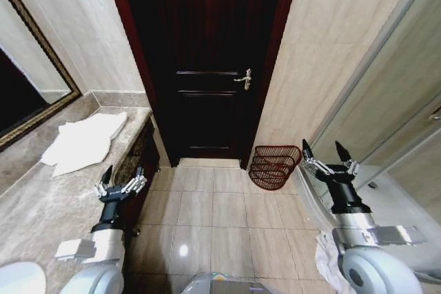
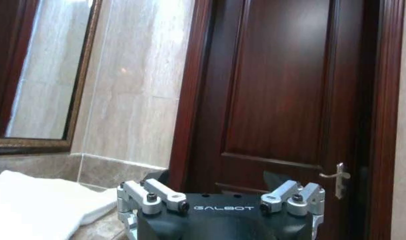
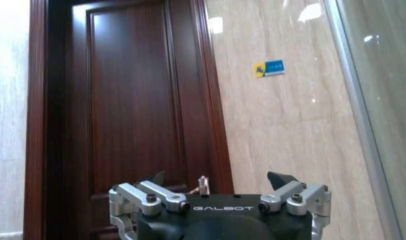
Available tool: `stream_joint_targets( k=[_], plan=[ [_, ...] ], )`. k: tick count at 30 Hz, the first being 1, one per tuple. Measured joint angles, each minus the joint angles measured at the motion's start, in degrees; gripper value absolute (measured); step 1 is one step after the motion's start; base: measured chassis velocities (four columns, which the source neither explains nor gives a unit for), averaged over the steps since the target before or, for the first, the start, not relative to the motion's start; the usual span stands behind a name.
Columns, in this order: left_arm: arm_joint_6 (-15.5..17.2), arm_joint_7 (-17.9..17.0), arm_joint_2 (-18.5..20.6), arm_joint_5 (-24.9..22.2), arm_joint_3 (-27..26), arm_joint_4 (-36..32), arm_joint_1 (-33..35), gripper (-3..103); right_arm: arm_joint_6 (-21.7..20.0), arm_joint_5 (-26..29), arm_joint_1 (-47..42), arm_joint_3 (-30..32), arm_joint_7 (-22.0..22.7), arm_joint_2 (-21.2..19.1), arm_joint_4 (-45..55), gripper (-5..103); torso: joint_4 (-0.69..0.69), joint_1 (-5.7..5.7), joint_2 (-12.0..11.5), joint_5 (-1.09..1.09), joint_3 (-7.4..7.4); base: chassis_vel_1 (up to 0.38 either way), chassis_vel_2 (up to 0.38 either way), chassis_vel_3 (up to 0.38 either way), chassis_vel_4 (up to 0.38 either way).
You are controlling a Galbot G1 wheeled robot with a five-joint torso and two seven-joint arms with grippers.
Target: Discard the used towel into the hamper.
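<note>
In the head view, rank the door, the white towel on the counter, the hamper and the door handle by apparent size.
1. Door
2. White towel
3. Hamper, though it stands farther off than the towel, so true sizes stay unsure
4. Door handle

We are seeing the right gripper (image 3: 219,181) holding its fingers spread with nothing between them; ahead of it a dark wooden door (image 3: 129,115) is standing closed, a blue-and-yellow sticker (image 3: 269,68) showing on the tiled wall (image 3: 283,130) beyond.
</note>
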Motion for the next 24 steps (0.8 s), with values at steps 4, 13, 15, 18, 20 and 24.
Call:
stream_joint_targets(
  k=[4,13,15,18,20,24],
  plan=[
    [-1.5,0.0,-0.7,2.6,0.8,1.3,-1.2,96,-0.7,-0.2,-0.5,-0.9,0.0,-0.6,0.0,100,0.01,0.0,0.0,0.0,0.0,0.0,0.0,0.0,0.0],
    [-0.9,-0.2,-3.7,2.6,0.0,0.6,-4.3,96,-0.3,-2.4,-0.2,-1.9,-1.4,-1.3,0.0,100,0.01,0.0,0.0,0.0,0.0,0.0,0.0,0.0,0.0],
    [-0.6,-0.2,-3.7,2.4,-0.1,0.1,-4.1,99,-0.2,-2.4,-0.1,-2.0,-1.4,-1.2,0.0,100,0.0,0.0,0.0,0.0,0.0,0.0,0.0,0.0,0.0],
    [-0.2,-0.1,-3.7,2.3,0.2,-0.5,-2.8,96,-0.1,-2.5,0.0,-2.1,-1.7,-0.7,0.0,100,0.01,0.0,0.0,0.0,0.0,0.0,0.0,0.0,0.0],
    [-0.2,-0.1,-3.7,2.3,0.3,-0.5,-2.5,96,0.0,-2.5,0.1,-2.2,-1.7,-0.6,0.0,100,0.01,0.0,0.0,0.0,0.0,0.0,0.0,0.0,0.0],
    [-0.1,0.1,-3.7,2.4,1.1,-0.4,-1.6,96,0.1,-2.3,0.1,-2.1,-1.7,-0.4,0.0,100,0.0,0.0,0.0,-0.01,0.0,0.0,0.0,0.0,0.0]
  ],
)
